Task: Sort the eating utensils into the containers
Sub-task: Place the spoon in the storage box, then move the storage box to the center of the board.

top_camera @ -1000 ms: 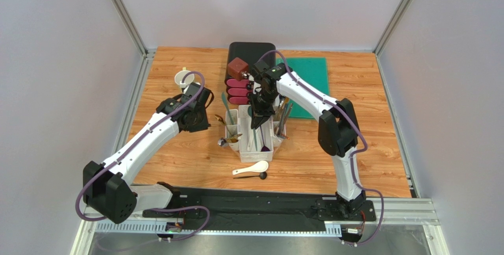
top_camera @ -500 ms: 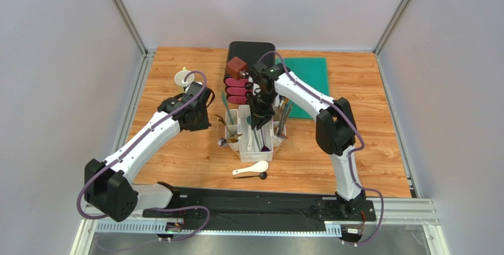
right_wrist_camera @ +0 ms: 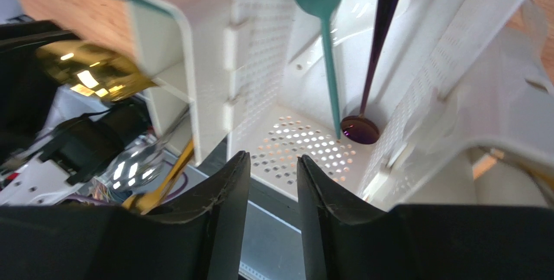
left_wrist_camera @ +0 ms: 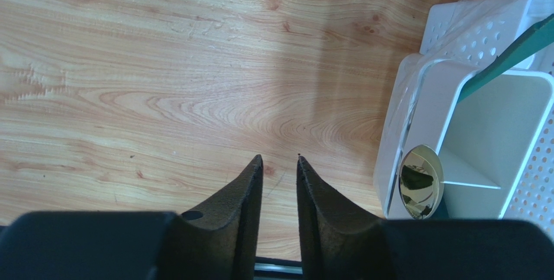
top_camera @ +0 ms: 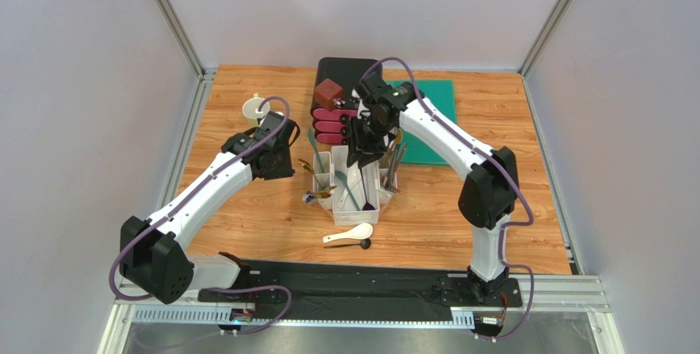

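The white caddy (top_camera: 355, 218) stands mid-table. Its centre bin holds a teal spoon (top_camera: 347, 186) and a purple spoon (top_camera: 368, 204), both also in the right wrist view, the teal one (right_wrist_camera: 330, 79) beside the purple one (right_wrist_camera: 374, 53). My right gripper (top_camera: 361, 157) hovers over that bin, open and empty (right_wrist_camera: 273, 156). A gold spoon (right_wrist_camera: 91, 72) sits in the left side bin. Silver and dark utensils (top_camera: 393, 165) stand in the right side bin. My left gripper (top_camera: 278, 165) is open and empty (left_wrist_camera: 279, 160) over bare wood left of the caddy (left_wrist_camera: 416, 98). A white soup spoon (top_camera: 349, 234) and a black spoon (top_camera: 361, 244) lie on the table in front.
A black-and-pink drawer box (top_camera: 337, 124) with a brown-red block (top_camera: 331, 91) on it stands behind the caddy. A green mat (top_camera: 427, 108) lies at the back right. A pale mug (top_camera: 255, 109) stands at the back left, behind my left arm.
My right gripper let go of the teal spoon in the centre bin and rose; the spoon now lies there. The right elbow swung to the right. The left arm barely moved.
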Available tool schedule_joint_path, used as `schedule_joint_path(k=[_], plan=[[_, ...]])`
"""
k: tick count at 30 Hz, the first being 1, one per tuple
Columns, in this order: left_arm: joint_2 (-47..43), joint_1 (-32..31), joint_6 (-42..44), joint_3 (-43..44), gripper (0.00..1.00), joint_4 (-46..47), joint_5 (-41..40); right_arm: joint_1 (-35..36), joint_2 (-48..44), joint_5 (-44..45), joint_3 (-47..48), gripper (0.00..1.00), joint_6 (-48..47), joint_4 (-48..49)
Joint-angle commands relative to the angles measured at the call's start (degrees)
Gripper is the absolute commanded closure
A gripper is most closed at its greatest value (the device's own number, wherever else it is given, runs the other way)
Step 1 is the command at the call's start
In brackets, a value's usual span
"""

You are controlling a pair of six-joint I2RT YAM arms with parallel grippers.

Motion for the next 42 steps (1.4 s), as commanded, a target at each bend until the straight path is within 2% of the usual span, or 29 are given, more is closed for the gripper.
schedule_joint_path(k=[1, 2, 5, 7, 11, 13, 17, 21, 26, 29, 33, 36, 42], plan=[[-1.02, 0.61, 2.06, 0.54, 0.64, 1.66, 1.31, -0.01, -8.74, 0.36, 5.86, 0.61, 2.22, 3.04], [-1.29, 0.79, 2.76, 0.19, 0.64, 1.40, 1.57, -0.27, -9.36, 0.54, 9.00, 0.57, 2.31, 2.95], [-3.57, 1.05, 5.13, -1.82, 0.63, 2.27, 3.59, -1.67, -11.20, 1.50, 13.50, 0.56, 3.19, 3.21], [-5.50, 1.05, 5.66, -2.71, 0.63, 2.01, 3.69, -2.82, -13.22, 3.34, 13.52, 0.56, 4.07, 3.83], [-11.29, 1.05, 6.37, -3.77, 0.63, 0.17, 4.65, -7.64, -18.23, 7.65, 6.16, 0.55, 6.17, 7.95], [-16.20, 1.05, 7.15, -3.24, 0.63, -1.76, 5.96, -9.93, -20.34, 6.96, 0.27, 0.54, 7.84, 9.19], [-23.69, 0.96, 13.90, 0.09, 0.61, -5.10, 7.81, -15.11, -23.24, 9.58, -7.83, 0.52, 12.06, 9.90], [-20.64, 0.88, 15.59, 3.43, 0.62, -15.36, 8.86, -19.16, -26.58, 13.19, -13.63, 0.49, 14.79, 10.07], [-20.80, 0.87, 15.77, 4.67, 0.59, -15.48, 10.63, -25.83, -26.85, 6.09, -22.49, 0.47, 14.97, 10.69], [-18.00, 0.88, 14.20, 5.55, 0.61, -16.53, 13.52, -28.47, -26.07, 0.82, -28.03, 0.47, 14.27, 11.13], [-13.61, 0.88, 10.50, 4.41, 0.60, -17.50, 17.46, -29.01, -22.65, -8.21, -31.21, 0.47, 11.29, 8.93], [-9.57, 0.88, 8.66, 2.48, 0.61, -15.58, 19.33, -28.14, -20.45, -11.67, -33.50, 0.48, 9.53, 8.40], [-4.03, 0.88, 6.02, 1.42, 0.62, -8.82, 22.39, -24.54, -17.80, -11.33, -33.59, 0.50, 7.68, 7.61]])
